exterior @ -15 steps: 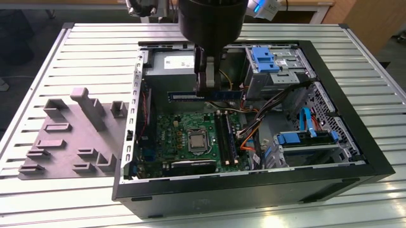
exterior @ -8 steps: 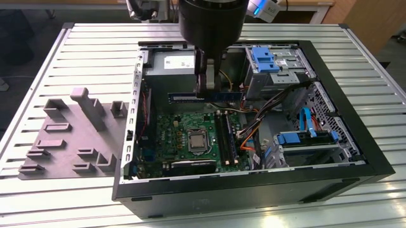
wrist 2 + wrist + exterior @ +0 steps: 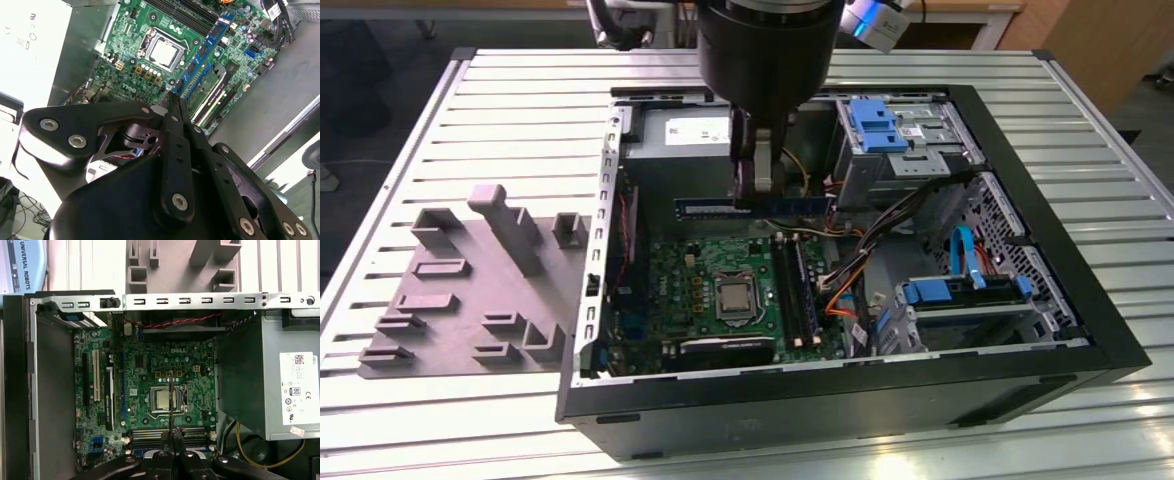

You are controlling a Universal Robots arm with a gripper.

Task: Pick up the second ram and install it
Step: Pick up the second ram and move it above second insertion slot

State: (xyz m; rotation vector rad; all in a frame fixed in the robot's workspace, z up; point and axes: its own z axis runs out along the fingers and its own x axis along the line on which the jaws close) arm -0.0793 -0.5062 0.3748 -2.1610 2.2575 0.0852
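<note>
My gripper [image 3: 761,198] hangs inside the open computer case [image 3: 1067,330], shut on the second ram [image 3: 707,207]. The ram is a long thin blue-green stick held level above the motherboard [image 3: 680,290]. In the second wrist view the ram [image 3: 207,45] reaches out from the fingertips [image 3: 172,102] over the board. In the first wrist view the ram [image 3: 170,400] shows edge-on as a thin line over the processor socket [image 3: 164,400], with the long black memory slots [image 3: 150,436] just by the gripper [image 3: 172,434]. Those slots [image 3: 794,290] lie below and nearer the case front.
A grey blocky holder tray [image 3: 467,290] lies on the slatted table at the exterior view's left of the case. A power supply [image 3: 680,140], drive cages with blue latches [image 3: 887,125] and bundles of cables [image 3: 854,290] crowd the case around the motherboard.
</note>
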